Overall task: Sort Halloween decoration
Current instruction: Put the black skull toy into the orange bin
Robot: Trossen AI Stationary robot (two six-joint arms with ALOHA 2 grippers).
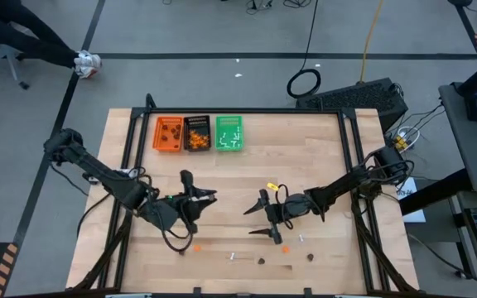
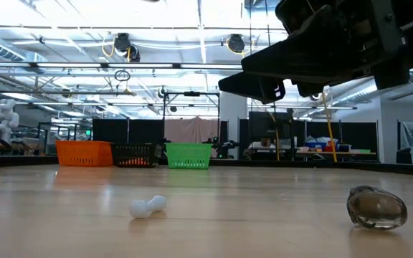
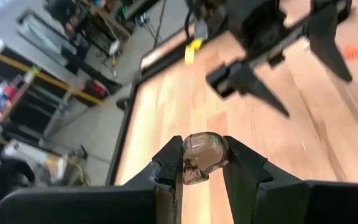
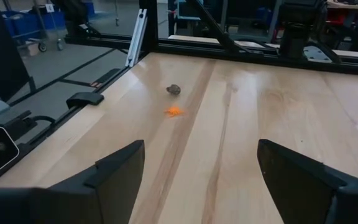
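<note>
My left gripper (image 3: pixel 202 163) hangs above the table's middle left (image 1: pixel 208 197), shut on a dark brown, skull-like trinket (image 3: pixel 201 155). My right gripper (image 4: pixel 207 177) stands open over the near right part of the table (image 1: pixel 257 220), with nothing between its fingers. Loose trinkets lie flat on the wood near the front edge: a white stick (image 2: pixel 148 206), a dark brown blob (image 2: pixel 376 208), an orange blob (image 1: pixel 197 247) and others (image 1: pixel 286 247). A brown blob (image 4: pixel 173 89) and an orange one (image 4: pixel 174 111) lie ahead of my right gripper. My left gripper pinches the brown trinket by its two opposite sides (image 3: pixel 188 163) between the two fingers, only at their free ends. The fingers reach toward the table's right, slanting a little downward. The trinket is lifted clear of the table.
Three small trays stand in a row at the far left: orange (image 1: pixel 159 134), black (image 1: pixel 197 121) and green (image 1: pixel 228 121), each with trinkets inside. Bare wood lies between the trays and both grippers. A black frame rail (image 1: pixel 354 165) runs along the table's sides.
</note>
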